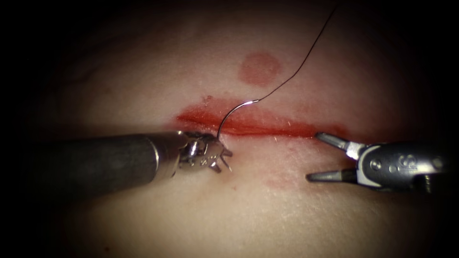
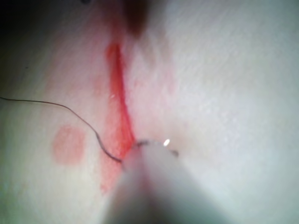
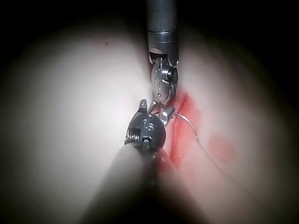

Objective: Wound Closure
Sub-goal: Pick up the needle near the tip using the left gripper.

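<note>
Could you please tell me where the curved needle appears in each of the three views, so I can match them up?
Endoscope view: the needle arcs over the cut's left part; the left tool's open jaws are at its lower end, and the thread trails from its upper end.
Left wrist view: a glinting arc at the tool's tip, beside the cut.
Right wrist view: a thin arc beside the tools' tips.
Shared landmark: the round red spot.

The left arm's dark shaft reaches in level from the left, its wrist bent a little, and its gripper is open around the needle near the curve's lower end. The right arm enters from the right. Its gripper is spread wide, one jaw pointing up and left, the other lying level, holding nothing.
</note>
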You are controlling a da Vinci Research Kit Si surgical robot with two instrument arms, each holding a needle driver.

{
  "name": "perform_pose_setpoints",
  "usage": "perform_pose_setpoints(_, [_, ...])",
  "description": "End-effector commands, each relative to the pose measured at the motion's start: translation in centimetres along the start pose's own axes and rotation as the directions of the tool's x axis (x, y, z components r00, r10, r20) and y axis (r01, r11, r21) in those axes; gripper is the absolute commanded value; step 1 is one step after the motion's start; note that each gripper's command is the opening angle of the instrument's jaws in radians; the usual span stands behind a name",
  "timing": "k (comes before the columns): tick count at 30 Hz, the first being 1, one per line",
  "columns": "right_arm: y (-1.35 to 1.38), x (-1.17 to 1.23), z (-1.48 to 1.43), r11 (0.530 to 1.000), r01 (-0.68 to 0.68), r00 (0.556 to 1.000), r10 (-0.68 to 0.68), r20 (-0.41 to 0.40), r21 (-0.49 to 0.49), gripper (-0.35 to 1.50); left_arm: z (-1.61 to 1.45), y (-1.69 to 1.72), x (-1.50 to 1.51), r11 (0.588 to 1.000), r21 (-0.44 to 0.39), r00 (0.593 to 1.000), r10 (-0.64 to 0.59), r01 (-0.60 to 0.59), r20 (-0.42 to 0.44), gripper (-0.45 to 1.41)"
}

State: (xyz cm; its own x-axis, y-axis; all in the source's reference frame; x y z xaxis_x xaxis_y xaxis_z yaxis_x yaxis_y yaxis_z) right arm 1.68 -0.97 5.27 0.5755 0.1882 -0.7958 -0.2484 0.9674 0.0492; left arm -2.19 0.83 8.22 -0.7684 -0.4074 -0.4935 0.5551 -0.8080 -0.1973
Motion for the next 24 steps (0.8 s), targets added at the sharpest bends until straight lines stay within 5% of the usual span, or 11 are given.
perform_pose_setpoints(1, [-0.06, -0.02, 0.08, 1.0, -0.002, 1.0, 0.002, 0.0, 0.003, 0.79, 0.09, -0.03, 0.03, 1.0, 0.011, 1.0, 0.0, 0.0, -0.006, 0.08])
perform_pose_setpoints(4, [-0.07, -0.02, 0.09, 1.0, -0.002, 1.0, 0.002, 0.0, 0.002, 0.79, 0.09, -0.04, 0.04, 0.999, 0.036, 1.0, -0.003, 0.003, -0.01, -0.05])
perform_pose_setpoints(6, [-0.07, -0.02, 0.09, 1.0, -0.002, 1.0, 0.002, 0.0, 0.002, 0.79, 0.08, -0.04, 0.05, 0.999, 0.048, 1.0, -0.005, 0.005, -0.002, -0.35])
perform_pose_setpoints(17, [-0.07, -0.02, 0.08, 1.0, -0.002, 1.0, 0.002, 0.0, 0.002, 0.79, -0.25, -0.09, 0.07, 0.99, 0.139, 1.0, -0.025, 0.026, -0.008, -0.35])
perform_pose_setpoints(24, [-0.07, -0.01, 0.08, 1.0, -0.002, 1.0, 0.002, 0.0, 0.002, 0.79, -0.92, -0.13, 0.11, 0.982, 0.176, 0.994, -0.05, 0.067, -0.097, -0.35])
